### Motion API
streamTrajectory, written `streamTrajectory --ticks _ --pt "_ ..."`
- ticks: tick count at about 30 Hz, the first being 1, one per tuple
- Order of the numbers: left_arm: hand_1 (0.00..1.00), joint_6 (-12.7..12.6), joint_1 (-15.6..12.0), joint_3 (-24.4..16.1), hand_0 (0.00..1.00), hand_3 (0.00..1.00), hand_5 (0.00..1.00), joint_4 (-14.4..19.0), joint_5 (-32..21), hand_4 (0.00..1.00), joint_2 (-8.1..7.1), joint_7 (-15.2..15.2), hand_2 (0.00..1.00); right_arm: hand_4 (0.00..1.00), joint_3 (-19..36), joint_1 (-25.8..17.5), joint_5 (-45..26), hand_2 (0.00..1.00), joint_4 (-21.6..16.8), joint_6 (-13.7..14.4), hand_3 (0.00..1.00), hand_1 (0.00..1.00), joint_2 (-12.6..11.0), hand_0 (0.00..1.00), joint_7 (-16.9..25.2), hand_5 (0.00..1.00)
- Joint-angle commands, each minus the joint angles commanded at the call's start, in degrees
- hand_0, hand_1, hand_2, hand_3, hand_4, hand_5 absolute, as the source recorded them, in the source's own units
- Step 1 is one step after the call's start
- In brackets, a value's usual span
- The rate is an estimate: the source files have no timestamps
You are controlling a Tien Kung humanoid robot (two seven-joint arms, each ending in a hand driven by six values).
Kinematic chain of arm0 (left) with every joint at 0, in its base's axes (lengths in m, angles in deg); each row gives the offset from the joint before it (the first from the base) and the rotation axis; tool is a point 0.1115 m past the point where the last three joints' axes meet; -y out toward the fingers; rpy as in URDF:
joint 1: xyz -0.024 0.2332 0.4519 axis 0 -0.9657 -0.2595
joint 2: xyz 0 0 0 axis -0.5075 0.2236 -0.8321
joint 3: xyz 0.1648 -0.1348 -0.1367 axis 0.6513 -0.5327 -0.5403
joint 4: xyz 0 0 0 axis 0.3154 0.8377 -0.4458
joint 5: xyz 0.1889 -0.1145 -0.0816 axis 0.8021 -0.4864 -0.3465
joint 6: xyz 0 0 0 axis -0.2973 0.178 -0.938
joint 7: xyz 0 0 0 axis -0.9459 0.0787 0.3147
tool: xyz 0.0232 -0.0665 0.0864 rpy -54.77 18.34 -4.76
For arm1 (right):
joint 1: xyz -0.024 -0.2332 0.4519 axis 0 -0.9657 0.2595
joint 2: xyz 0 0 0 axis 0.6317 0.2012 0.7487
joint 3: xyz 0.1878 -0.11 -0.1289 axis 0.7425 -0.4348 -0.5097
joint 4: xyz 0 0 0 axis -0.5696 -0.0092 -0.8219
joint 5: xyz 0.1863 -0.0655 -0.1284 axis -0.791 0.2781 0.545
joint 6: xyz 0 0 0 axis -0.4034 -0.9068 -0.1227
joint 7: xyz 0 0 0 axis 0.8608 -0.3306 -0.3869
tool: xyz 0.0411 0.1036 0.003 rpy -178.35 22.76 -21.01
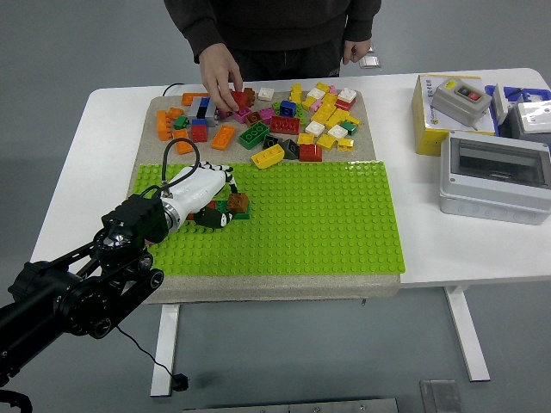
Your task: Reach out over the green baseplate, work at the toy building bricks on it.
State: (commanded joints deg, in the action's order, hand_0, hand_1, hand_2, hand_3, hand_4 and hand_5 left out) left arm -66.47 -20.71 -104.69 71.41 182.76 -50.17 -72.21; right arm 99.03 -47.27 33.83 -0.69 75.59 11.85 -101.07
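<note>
Fingers of left hand curled down onto small brick cluster on green baseplate, appear to be gripping it.
White tabletop spreads around fingers; baseplate lies under them, cluster at fingertips near its left end; loose brick pile beyond fingers on tan board, person's hand reaching into it; grey boxes far off to right.
</note>
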Motion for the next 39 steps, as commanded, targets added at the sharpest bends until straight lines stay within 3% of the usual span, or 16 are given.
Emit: streamTrajectory --ticks 39 --pt "0.949 0.7 0.2 -0.4 0.998 0.689 0.257 0.9 -0.2 0.676 -0.64 -0.3 0.970 0.363 0.7 0.1 0.2 0.579 0.0 0.1 0.697 0.610 0.0 0.693 0.4 0.877"
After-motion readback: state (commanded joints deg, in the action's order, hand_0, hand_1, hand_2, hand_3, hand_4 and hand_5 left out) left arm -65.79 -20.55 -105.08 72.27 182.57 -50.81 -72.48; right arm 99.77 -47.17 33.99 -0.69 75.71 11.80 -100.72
